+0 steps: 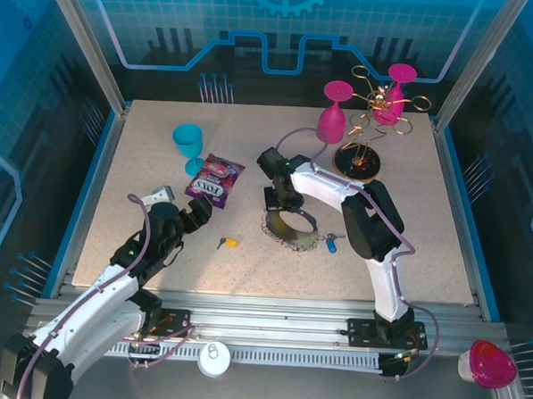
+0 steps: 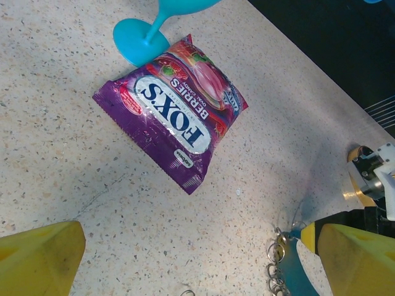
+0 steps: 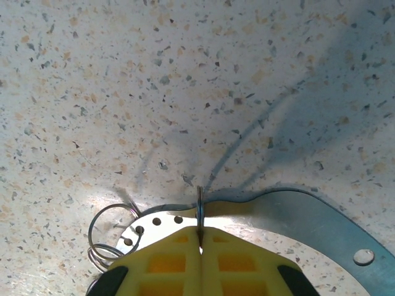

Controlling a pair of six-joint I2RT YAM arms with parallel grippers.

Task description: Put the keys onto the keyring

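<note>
The left hand (image 1: 197,212) gapes wide, left of the keyring (image 1: 292,228). The yellow key (image 1: 228,243) lies between them, long axis left-right, nearer this arm. The right hand (image 3: 200,233) pinches the keyring's rim, a contact the right wrist view confirms. The blue key (image 1: 331,243) lies just right of the keyring on the worktop (image 1: 408,225).

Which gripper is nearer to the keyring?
Right. The right gripper is shut on the rim of the keyring. The left gripper is open, to the left of it and apart from it.
</note>
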